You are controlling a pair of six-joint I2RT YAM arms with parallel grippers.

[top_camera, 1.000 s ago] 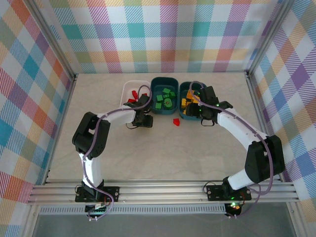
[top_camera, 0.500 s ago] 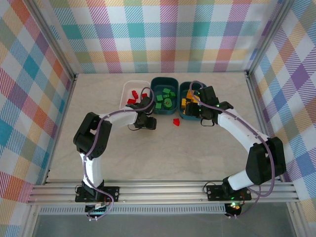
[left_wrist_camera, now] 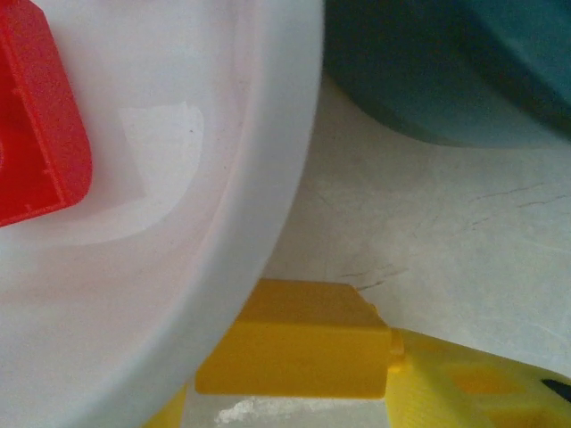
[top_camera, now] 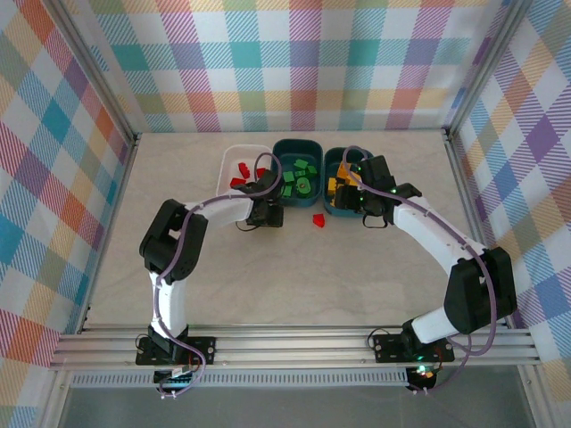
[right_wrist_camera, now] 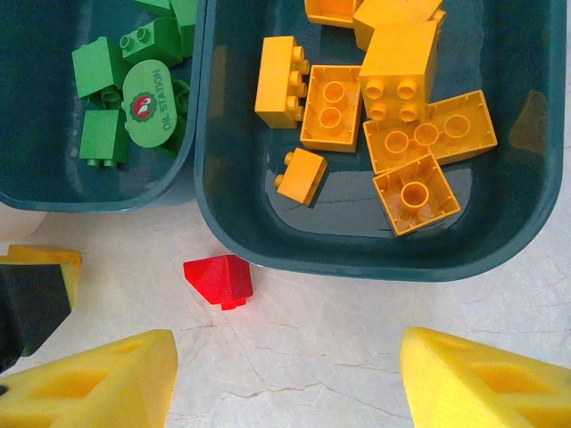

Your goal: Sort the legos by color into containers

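The right claw (right_wrist_camera: pixel 293 392) is held spread and empty, below and right of the middle tub (right_wrist_camera: pixel 107 194). The left claw (top_camera: pixel 268 211) is placed at that tub's lower left corner; it is about half open. One red lego (right_wrist_camera: pixel 219 280) is seen just below the tub's right corner. Green legos (right_wrist_camera: pixel 100 67) are contained in the tub.
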